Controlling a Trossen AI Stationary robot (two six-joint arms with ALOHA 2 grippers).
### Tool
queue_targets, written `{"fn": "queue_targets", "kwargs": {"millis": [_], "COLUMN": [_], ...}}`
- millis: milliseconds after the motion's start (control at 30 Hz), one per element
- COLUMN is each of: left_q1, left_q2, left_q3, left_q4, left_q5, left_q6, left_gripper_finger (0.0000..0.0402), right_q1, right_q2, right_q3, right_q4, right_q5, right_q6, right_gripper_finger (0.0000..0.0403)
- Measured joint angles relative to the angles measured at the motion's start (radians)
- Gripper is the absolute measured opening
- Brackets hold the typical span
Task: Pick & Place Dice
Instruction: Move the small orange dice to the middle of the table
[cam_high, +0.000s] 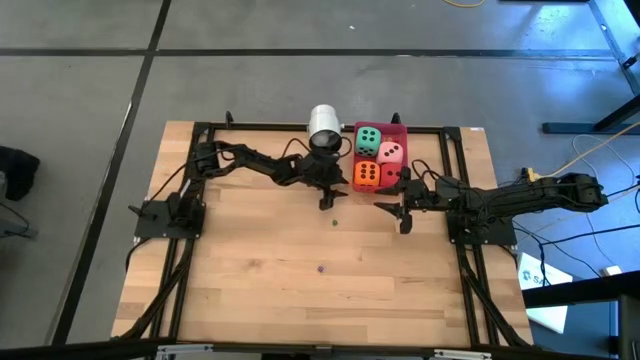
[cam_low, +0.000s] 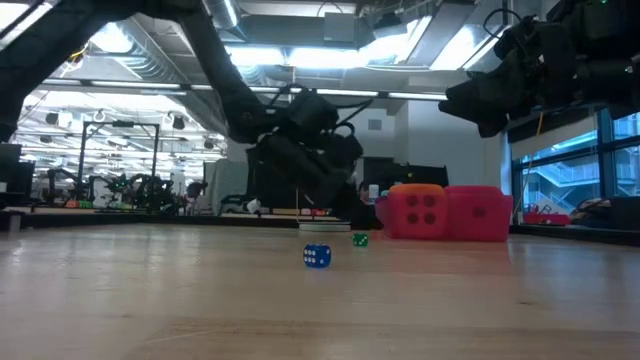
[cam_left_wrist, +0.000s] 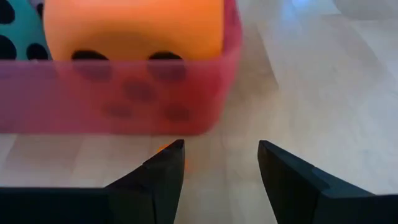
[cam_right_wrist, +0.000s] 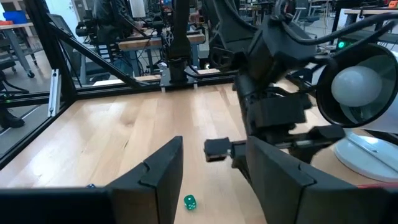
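Wooden slatted bench (cam_high: 300, 290), pale planks in a black frame. Near its far edge, right of centre: translucent pink tray (cam_high: 397, 131), straight-walled, holding four soft pipped cubes: green die (cam_high: 368, 139), pink die (cam_high: 392, 153), orange die (cam_high: 366, 174), red die (cam_high: 389, 177). White cup (cam_high: 323, 122) beside tray, on its side. Left gripper (cam_high: 327, 196) just in front of tray, fingers apart, nothing held. Right gripper (cam_high: 404, 216) nearby, fingers apart, nothing held. Tiny green die (cam_low: 360, 239) and tiny blue die (cam_low: 316, 256) mid-bench.

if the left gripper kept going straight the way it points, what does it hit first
Most likely the red tray wall: the left gripper, open, faces it across the table, with the orange die just behind. Depth is unclear.
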Motion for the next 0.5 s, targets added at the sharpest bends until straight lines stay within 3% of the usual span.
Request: {"fn": "queue_targets", "kwargs": {"millis": [500], "left_q1": [0.000], "left_q2": [0.028], "left_q3": [0.025], "left_q4": [0.005], "left_q5": [-0.030], "left_q6": [0.026], "left_gripper_finger": [0.0200], "right_q1": [0.000], "right_q2": [0.000], "right_q3": [0.000], "right_q4": [-0.013], "right_q5": [-0.008], "right_q6": [0.002], "right_gripper_finger": [0.0176]}}
